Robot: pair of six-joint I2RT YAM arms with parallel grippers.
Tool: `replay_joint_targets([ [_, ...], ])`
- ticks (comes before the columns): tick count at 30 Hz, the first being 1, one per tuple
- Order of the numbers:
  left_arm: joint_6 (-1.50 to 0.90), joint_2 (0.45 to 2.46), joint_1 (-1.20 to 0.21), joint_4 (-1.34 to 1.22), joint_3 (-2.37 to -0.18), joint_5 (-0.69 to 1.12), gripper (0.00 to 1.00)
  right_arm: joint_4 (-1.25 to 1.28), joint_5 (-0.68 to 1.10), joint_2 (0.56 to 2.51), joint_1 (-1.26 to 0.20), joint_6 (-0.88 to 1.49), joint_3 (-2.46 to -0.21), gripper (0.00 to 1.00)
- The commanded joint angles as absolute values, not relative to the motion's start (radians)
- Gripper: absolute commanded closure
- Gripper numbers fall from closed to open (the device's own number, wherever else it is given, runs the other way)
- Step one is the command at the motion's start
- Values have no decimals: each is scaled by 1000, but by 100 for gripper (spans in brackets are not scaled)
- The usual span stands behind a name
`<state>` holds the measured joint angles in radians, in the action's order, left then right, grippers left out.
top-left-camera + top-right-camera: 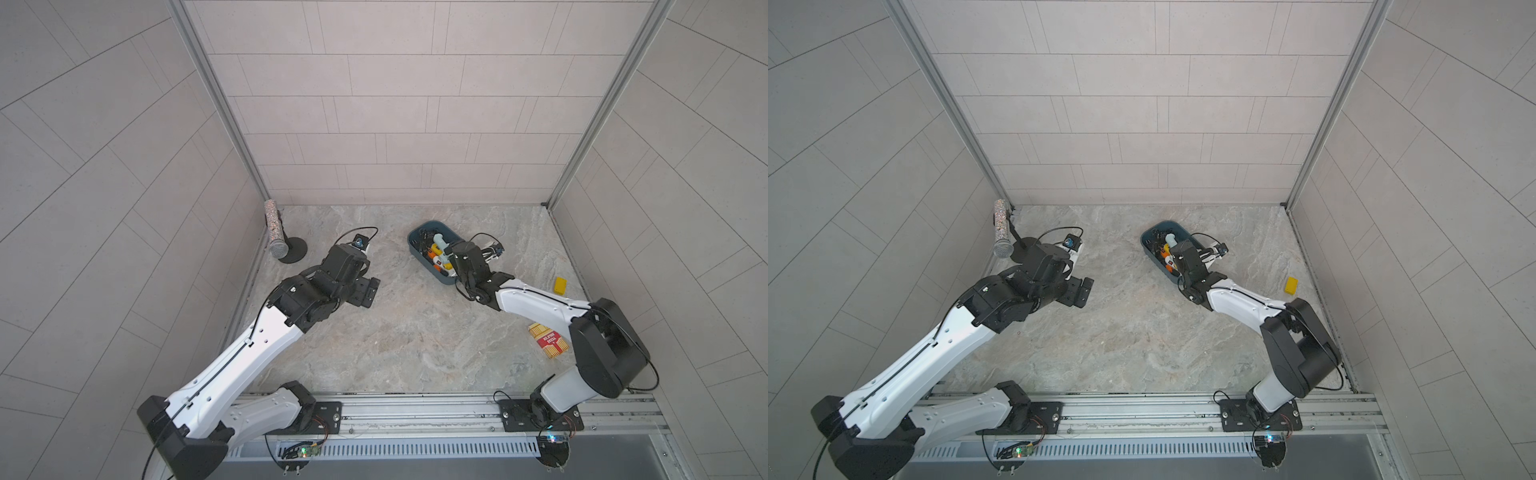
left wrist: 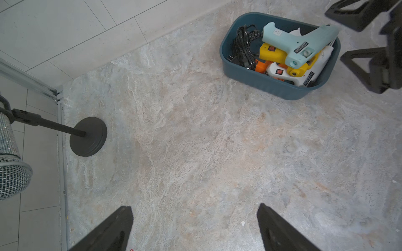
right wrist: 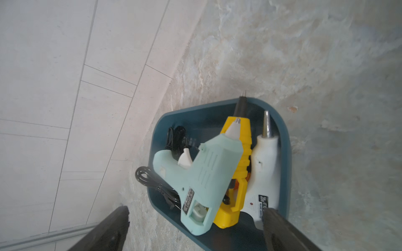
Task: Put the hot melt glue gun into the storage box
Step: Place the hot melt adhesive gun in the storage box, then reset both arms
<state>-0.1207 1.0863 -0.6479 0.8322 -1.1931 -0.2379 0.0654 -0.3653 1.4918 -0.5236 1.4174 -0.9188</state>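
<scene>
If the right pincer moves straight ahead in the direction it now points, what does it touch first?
The right pincer would most likely meet the pale mint-green plastic glue gun, lying on top in the dark teal plastic storage box; depth is unclear.

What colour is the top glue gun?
The top glue gun is pale mint-blue, clearest in right wrist view.

The left arm (image 1: 249, 345) stretches from the tabletop's front edge toward its left middle, the left gripper (image 2: 195, 217) spread wide and empty, while the right arm (image 1: 536, 299) folds in from the front right corner, the right gripper (image 3: 195, 217) likewise gaping, holding nothing.
</scene>
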Motion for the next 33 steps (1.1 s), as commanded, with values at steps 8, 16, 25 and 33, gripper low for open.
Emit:
replay_joint_targets([
  [8,-174,979,-331,422,-981,-278,0,87,-616,1197,-495,504,-784,0],
  [16,-271,1012,-237,-77,-610,-464,0,366,-626,1243,-253,80,-629,0],
  [25,-155,1135,-232,-428,-439,-611,0,628,-595,1439,-208,-32,-549,0],
  [33,-129,1228,-147,-629,-397,-553,0,874,-504,1466,-187,-142,-490,1],
])
